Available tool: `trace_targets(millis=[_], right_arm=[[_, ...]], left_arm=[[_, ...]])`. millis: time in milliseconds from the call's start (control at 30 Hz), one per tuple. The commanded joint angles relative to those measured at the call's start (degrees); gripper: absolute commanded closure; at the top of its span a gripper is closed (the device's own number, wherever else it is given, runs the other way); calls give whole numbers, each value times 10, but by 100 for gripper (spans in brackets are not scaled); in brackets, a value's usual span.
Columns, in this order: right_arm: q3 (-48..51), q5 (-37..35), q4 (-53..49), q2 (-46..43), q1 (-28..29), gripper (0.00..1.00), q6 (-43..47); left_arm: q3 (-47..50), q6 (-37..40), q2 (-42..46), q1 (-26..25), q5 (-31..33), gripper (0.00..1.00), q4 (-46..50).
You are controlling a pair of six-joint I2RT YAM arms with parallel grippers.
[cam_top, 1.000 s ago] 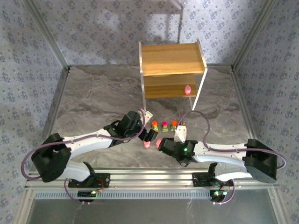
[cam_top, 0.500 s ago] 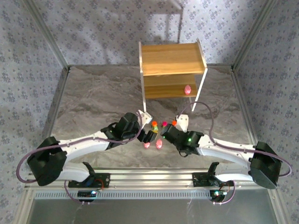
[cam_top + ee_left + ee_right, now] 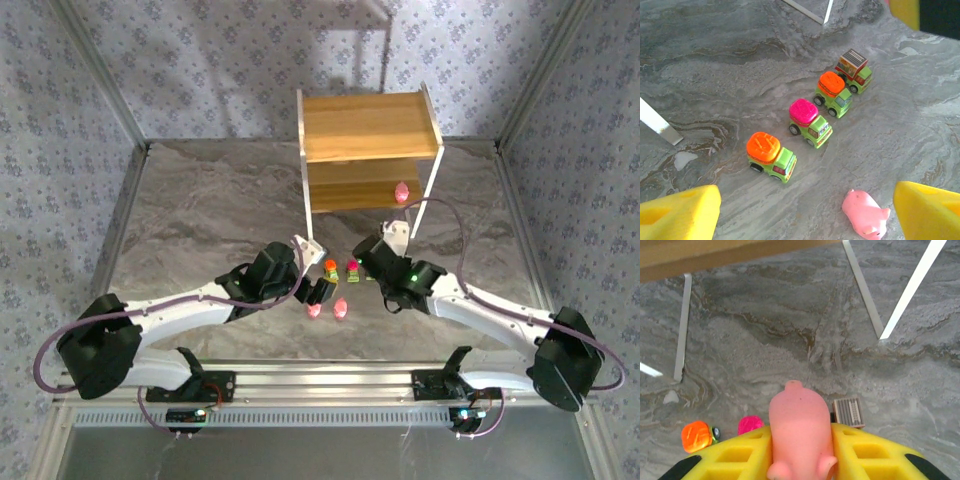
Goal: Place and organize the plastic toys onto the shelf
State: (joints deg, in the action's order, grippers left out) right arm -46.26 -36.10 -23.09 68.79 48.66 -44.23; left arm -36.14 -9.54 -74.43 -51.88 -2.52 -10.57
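The right end effector (image 3: pixel 801 447) is clamped narrow on a pink pig (image 3: pixel 800 420). Its yellow pads (image 3: pixel 740 457) press both flanks, and the pig's snout points at the camera. In the top view this end effector sits at 6 o'clock of the shelf (image 3: pixel 370 125). A shelved pig (image 3: pixel 402 193) rests on the lower tier at its 3 o'clock end.

The left end effector (image 3: pixel 805 210) stands wide, one pad in each lower corner of its wrist view, above the grey marbled tabletop (image 3: pixel 715 60). Ahead of it four cars form a row running from 7 to 1 o'clock. Nearest is an orange-topped car (image 3: pixel 771 157), then a magenta-topped car (image 3: pixel 810 122), a second orange-topped car (image 3: pixel 834 94) and a brown box-topped car (image 3: pixel 855 70). All have green bases and stand on their wheels.

From above, a tabletop pig (image 3: pixel 314 310) lies at 6 o'clock of the cars. A second tabletop pig (image 3: pixel 340 308) is just beside it at 3 o'clock. One of these pigs (image 3: pixel 866 214) shows near the left end effector's right-hand pad.
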Motion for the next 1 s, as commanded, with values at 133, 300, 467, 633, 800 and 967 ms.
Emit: trace_targets(millis=[133,300,467,633,800,967], right_arm=[[-58,21,8,24,-39,68,44],[-100,34,6,41,-65,68,67],[-136,41,6,60,-82,68,77],[-160,49,8,72,-103,68,105],[-172,57,8,78,-121,68,115],[-185,62,9,92,-133,68,125]], left_arm=[[1,-7,3,-4,8,11,-20],[-2,-7,-1,-3,2,11,-20],[-3,-7,-5,-3,0,11,-20],[-4,-5,-2,-4,2,11,-17],[-3,-2,2,-3,4,11,-14],[-3,-1,4,-4,5,11,-12]])
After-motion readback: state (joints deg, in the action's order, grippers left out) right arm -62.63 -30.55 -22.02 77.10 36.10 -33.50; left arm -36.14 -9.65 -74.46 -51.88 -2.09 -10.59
